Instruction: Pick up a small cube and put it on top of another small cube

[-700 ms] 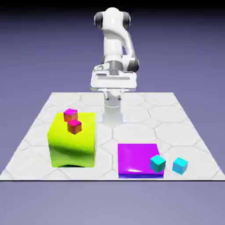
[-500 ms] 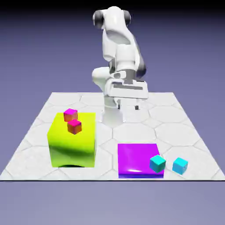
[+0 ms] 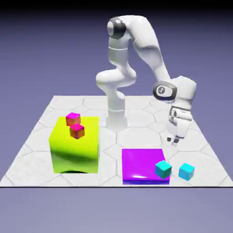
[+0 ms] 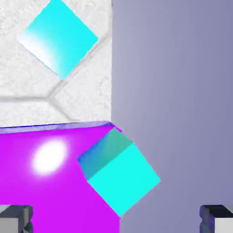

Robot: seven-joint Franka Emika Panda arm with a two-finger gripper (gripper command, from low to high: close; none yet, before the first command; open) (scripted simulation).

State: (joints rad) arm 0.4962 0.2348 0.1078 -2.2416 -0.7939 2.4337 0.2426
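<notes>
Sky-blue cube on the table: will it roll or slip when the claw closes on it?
The sky-blue cube has flat faces and sits flat on the table, so it probably won't roll. It looks rigid and small, likely light. Its smooth faces might slip or twist unless gripped squarely.

Simulated tabletop (image 3: pixel 136 132), plain violet backdrop
</notes>
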